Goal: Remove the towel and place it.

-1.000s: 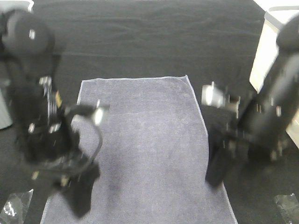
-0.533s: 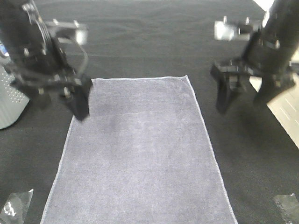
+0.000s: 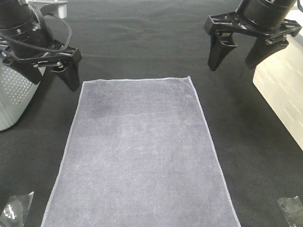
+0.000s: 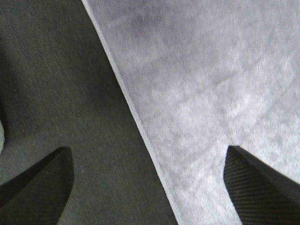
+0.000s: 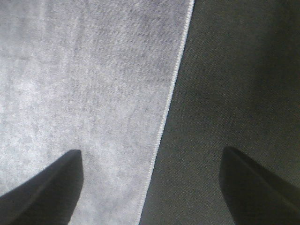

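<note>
Moved: black left gripper (image 4: 147, 153) and black right gripper (image 3: 232, 62) pull back from the long edges of the large grey-lavender terry towel (image 3: 142, 151) to near its far corners.
Jaws: both wide apart, empty.
Towel: flat on the black cloth mat (image 3: 142, 42), ungripped.
Meaning: removal not yet begun.

The left gripper (image 3: 39, 75) at upper left and the right gripper (image 3: 232, 65) at upper right both hang empty, jaws spread wide, fingers pointing down.
</note>
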Robot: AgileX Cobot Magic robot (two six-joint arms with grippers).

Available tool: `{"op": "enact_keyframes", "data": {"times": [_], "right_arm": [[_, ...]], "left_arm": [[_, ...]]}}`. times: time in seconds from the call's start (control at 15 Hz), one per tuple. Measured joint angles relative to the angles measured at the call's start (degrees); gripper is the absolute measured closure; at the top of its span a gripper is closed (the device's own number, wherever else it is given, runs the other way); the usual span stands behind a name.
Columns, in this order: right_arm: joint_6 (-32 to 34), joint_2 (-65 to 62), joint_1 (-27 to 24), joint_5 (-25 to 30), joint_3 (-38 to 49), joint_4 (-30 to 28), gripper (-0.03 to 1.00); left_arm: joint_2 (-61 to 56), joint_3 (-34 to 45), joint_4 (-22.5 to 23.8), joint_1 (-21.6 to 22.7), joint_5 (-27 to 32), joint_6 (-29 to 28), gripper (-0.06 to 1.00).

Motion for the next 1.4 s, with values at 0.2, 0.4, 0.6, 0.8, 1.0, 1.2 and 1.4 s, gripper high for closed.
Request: {"op": "enact_keyframes", "data": {"times": [0.2, 0.4, 0.6, 0.8, 1.0, 1.2, 1.4], "right_arm": [[-1.32, 6.13, -3.55, 2.06, -5.10, 2.35, 0.18], [-5.50, 13.24, -7.62, 2.46, -12.09, 7.79, 0.18], [-6.59, 19.60, -8.31, 2.81, -18.45, 10.66, 0.18], [-6.65, 26.81, -8.31, 2.86, -24.06, 11.17, 0.18], [-6.65, 33.98, -8.31, 2.86, -32.20, 11.00, 0.18], [-7.51, 39.99, -8.31, 2.75, -39.25, 12.03, 0.18], [-8.19, 44.86, -8.31, 0.63, -42.69, 14.09, 0.18]], "left_arm": [[3.38, -3.78, -0.46, 0.00, -0.23, 0.00, 0.13], [9.28, -10.20, -1.60, 0.63, 0.17, 0.00, 0.13], [17.48, -19.65, -4.76, 3.95, 2.46, 0.00, 0.13], [25.38, -29.22, -6.59, 5.33, 4.53, 0.52, 0.13], [33.63, -37.82, -6.53, 6.02, 6.59, 0.86, 0.13], [39.36, -43.32, -7.91, 8.42, 7.56, 1.83, 0.13], [43.77, -45.89, -9.57, 8.77, 4.30, 3.84, 0.13]]}}
